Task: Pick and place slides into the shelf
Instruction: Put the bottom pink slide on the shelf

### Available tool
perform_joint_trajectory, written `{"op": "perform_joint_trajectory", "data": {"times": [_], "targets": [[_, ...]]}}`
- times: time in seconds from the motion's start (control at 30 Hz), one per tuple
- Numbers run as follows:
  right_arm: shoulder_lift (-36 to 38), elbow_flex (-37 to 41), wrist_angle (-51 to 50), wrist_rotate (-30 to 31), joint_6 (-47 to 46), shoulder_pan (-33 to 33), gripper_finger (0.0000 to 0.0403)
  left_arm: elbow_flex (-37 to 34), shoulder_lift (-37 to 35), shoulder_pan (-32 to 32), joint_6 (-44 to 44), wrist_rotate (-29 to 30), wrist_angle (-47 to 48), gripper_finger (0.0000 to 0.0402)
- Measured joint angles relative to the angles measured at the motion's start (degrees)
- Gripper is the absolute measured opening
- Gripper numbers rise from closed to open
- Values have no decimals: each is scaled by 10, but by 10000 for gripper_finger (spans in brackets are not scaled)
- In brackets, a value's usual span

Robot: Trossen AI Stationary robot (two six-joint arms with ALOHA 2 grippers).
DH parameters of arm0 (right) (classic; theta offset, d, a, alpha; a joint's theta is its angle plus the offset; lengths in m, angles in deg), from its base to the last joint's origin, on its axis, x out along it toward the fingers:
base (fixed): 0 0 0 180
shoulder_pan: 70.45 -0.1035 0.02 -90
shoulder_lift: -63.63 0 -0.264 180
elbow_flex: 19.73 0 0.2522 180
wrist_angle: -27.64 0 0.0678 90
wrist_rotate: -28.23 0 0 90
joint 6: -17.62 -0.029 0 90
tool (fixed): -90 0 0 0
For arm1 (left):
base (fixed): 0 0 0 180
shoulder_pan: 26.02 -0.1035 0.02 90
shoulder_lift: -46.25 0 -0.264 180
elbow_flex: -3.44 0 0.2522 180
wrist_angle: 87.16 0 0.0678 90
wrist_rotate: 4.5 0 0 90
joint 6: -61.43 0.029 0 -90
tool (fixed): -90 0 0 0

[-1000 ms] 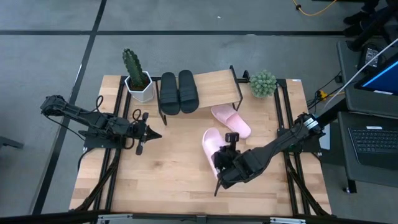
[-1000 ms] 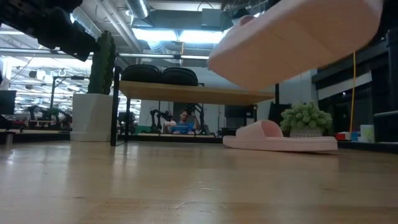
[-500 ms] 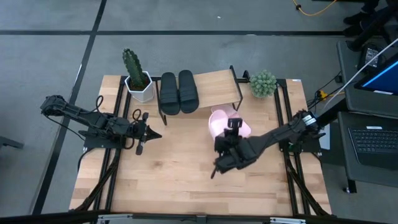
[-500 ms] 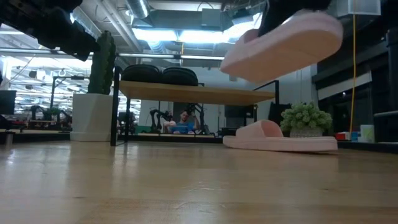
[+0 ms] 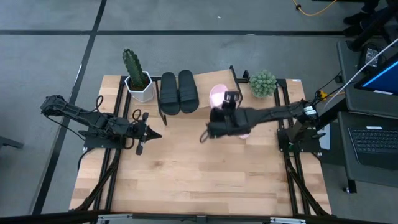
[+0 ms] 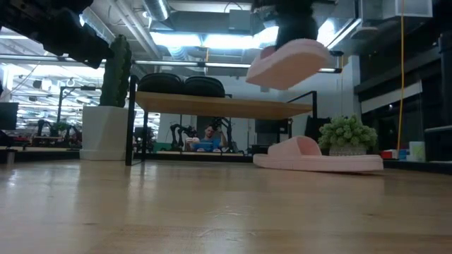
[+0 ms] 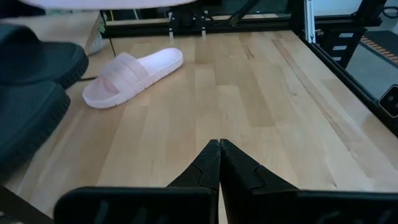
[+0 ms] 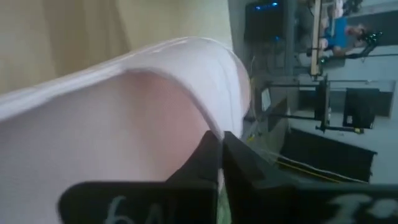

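My right gripper (image 5: 217, 113) is shut on a pale pink slide (image 5: 219, 97) and holds it in the air over the right part of the shelf (image 5: 207, 81). In the low view this slide (image 6: 289, 62) hangs tilted above the wooden plank top (image 6: 219, 106). Two black slides (image 5: 178, 92) lie side by side on the shelf's left part. The second pink slide (image 6: 318, 156) rests sole-down on the table in front of the shelf, and shows in the left wrist view (image 7: 130, 74). My left gripper (image 5: 146, 134) waits shut over the table's left part. My right gripper pinches the pink slide at the edge of its wide strap (image 8: 208, 118), and the two fingers (image 8: 202, 158) meet on that rim. The slide is lifted clear, tilted, with its sole (image 6: 282, 74) facing down toward the shelf top.
A cactus in a white pot (image 5: 137, 78) stands at the shelf's left end and a round green plant (image 5: 263, 83) at its right end. Black wire legs (image 6: 131, 120) carry the plank. Bare tabletop (image 5: 180, 168) lies toward the near edge.
My right gripper has carried the pink slide from over the table's middle toward the far edge and higher, to above the shelf's right part. The slide has turned about on the way. The other pink slide and the left arm have stayed put.
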Motion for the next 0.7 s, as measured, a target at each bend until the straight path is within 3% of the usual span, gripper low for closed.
{"op": "perform_joint_trajectory", "data": {"times": [0.33, 0.5, 0.7], "targets": [[11, 0, 240, -71, 292, 149, 6, 0, 0, 0, 12, 4, 0, 0], [11, 0, 308, -151, 338, 211, 6, 0, 0, 0, 12, 4, 0, 0], [11, 0, 351, -186, 354, 244, 6, 0, 0, 0, 12, 4, 0, 0]]}}
